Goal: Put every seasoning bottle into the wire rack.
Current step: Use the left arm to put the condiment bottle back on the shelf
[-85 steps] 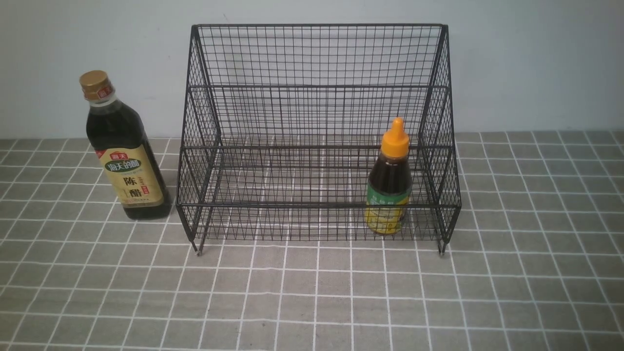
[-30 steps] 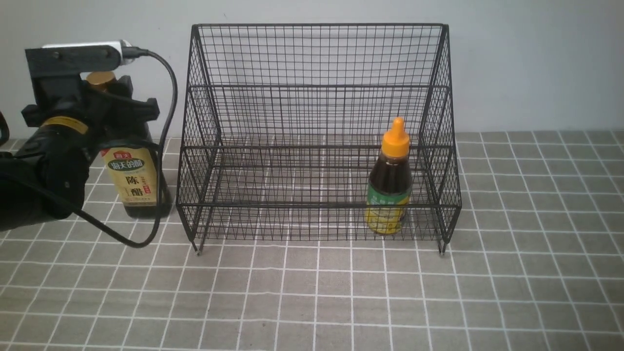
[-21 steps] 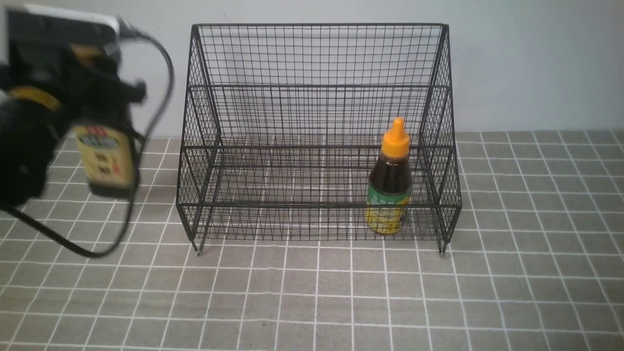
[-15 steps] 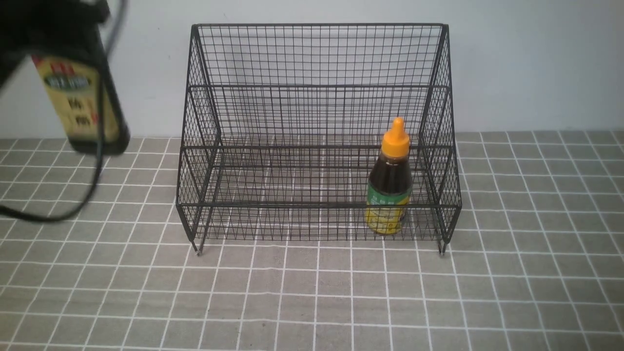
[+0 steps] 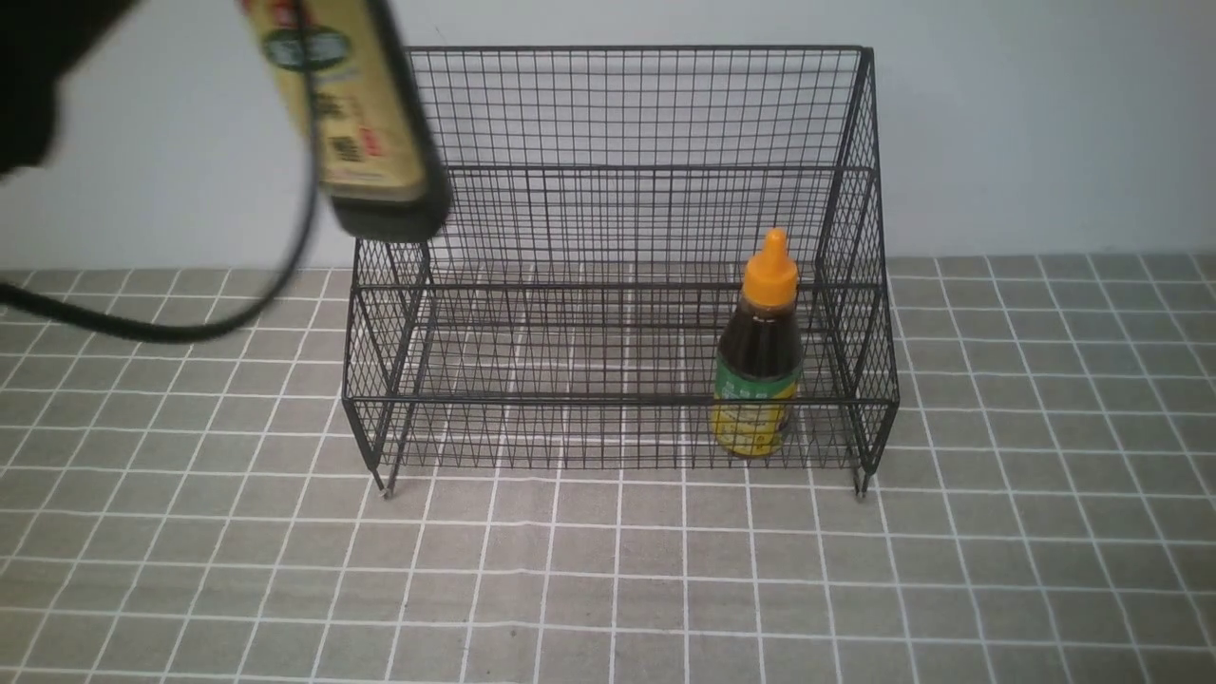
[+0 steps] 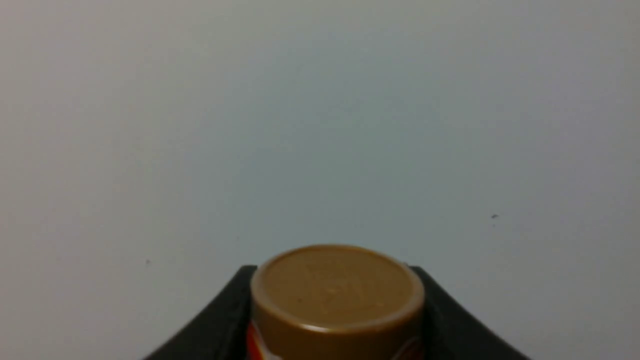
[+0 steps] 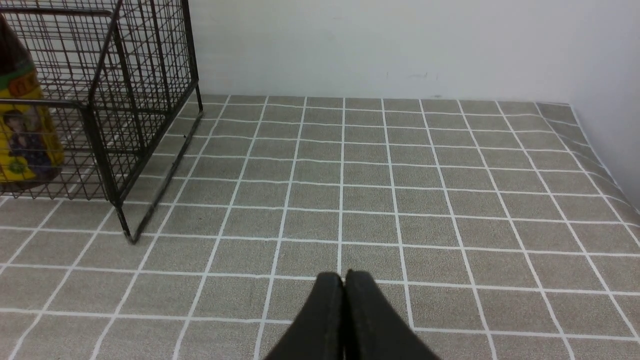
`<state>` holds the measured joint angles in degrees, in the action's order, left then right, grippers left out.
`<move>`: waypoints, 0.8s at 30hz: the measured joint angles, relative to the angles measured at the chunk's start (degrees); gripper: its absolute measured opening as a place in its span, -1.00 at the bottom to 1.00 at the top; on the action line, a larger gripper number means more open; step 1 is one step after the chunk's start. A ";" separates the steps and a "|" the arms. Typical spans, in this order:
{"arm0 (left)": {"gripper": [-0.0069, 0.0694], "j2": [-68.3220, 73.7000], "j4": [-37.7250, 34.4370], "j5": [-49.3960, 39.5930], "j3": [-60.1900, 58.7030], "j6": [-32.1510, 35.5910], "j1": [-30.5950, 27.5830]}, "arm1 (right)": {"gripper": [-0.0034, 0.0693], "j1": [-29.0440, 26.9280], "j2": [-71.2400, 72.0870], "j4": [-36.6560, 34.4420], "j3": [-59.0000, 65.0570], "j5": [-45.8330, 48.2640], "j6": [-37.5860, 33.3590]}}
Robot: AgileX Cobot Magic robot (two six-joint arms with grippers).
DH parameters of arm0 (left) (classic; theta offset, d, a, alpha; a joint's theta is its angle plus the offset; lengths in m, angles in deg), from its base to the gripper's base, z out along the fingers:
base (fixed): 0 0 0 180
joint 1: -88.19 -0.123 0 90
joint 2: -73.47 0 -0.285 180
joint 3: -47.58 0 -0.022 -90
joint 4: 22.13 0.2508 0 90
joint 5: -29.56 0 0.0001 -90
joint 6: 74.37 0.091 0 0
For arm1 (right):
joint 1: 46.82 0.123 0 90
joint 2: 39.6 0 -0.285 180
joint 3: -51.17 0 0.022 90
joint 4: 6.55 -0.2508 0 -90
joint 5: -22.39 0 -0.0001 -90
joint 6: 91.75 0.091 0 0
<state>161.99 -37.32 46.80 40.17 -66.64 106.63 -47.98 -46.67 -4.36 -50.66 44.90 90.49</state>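
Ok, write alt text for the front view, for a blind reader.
A tall dark bottle with a tan label is held tilted in the air by the blurred left arm, at the upper left corner of a black wire rack. A short orange-capped bottle stands inside the rack's lower tier, at its right end.

Left arm [image 5: 33,85]: black, blurred bulk; thick black cable [image 5: 190,332] hangs off it in a loose curve; left end effector [image 6: 331,272]: two matte black sloping fingers [image 6: 215,320]; right end effector [image 7: 344,280]: two black tapered fingers, rounded tips.
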 joint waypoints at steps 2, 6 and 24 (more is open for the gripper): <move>-0.02 1.40 -1.10 0.42 0.14 1.32 0.55 | -0.94 0.00 0.00 0.00 0.00 0.00 0.00; -0.02 5.91 -7.39 1.52 1.07 6.76 1.51 | -0.94 0.00 0.00 0.00 0.00 0.00 0.00; -0.02 14.74 -20.03 -4.40 1.77 22.27 1.64 | -0.94 0.00 0.00 0.00 0.00 -0.04 0.00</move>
<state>176.73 -57.35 42.40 41.94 -44.37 108.27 -47.98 -46.67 -4.36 -50.66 44.86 90.49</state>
